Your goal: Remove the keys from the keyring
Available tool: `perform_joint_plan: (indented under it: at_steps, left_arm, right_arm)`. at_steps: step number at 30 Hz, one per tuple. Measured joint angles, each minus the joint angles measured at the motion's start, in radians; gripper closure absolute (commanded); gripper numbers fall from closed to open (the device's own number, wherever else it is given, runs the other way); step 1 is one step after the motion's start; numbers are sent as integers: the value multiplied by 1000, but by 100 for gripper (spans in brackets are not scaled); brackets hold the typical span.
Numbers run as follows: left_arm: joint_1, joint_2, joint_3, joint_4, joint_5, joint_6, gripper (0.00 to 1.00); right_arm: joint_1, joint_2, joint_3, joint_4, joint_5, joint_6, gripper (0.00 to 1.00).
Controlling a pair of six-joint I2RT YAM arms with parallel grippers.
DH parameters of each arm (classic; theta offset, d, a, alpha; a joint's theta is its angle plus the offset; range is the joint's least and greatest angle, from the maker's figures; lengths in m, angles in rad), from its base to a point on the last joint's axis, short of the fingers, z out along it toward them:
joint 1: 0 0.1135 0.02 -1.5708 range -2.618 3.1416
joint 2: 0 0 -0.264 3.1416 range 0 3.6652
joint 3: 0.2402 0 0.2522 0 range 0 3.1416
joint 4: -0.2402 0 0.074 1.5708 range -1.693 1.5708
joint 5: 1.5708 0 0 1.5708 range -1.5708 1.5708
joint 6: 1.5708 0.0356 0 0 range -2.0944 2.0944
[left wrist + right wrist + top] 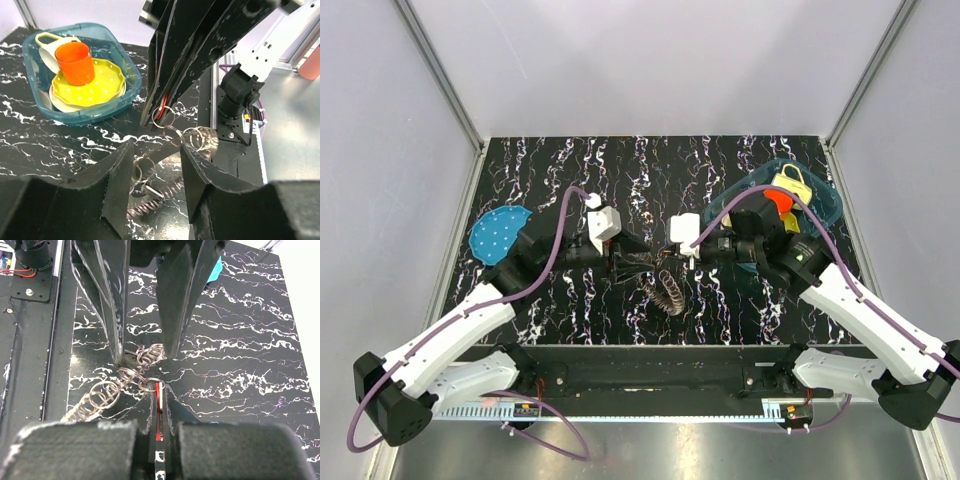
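keys (667, 293) mid-table | disc (498, 232) far left | bin (825, 197) far right | cup (75, 62) in bin, on plate (107, 82)

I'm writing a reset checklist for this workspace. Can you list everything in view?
keys: one bunch, grey, near centre of table
linked rings: several, silver, from keys to red piece
red piece: one, red, in right gripper
bin: one, teal, far right of table
cup: one, orange, in bin
plate: one, yellow dotted, in bin
mug: one, cream, in bin
disc: one, blue, left of table
left gripper: one, black, open around rings
right gripper: one, black, shut on red piece
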Motion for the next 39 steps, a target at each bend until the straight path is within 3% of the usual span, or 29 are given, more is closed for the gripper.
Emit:
perform_joint_plan:
  at_steps: [20, 32, 39]
  left_arm:
    - [-24, 24, 20, -39, -22, 48, 52]
    - [-24, 21, 39, -90, -38, 111, 50]
    - [-24, 50, 68, -98, 5, 133, 53]
  right_arm:
    - [0, 14, 17, 1, -1, 38, 100]
    - [0, 10, 17, -2, -39, -19, 100]
    - [0, 10, 17, -4, -72, -45, 100]
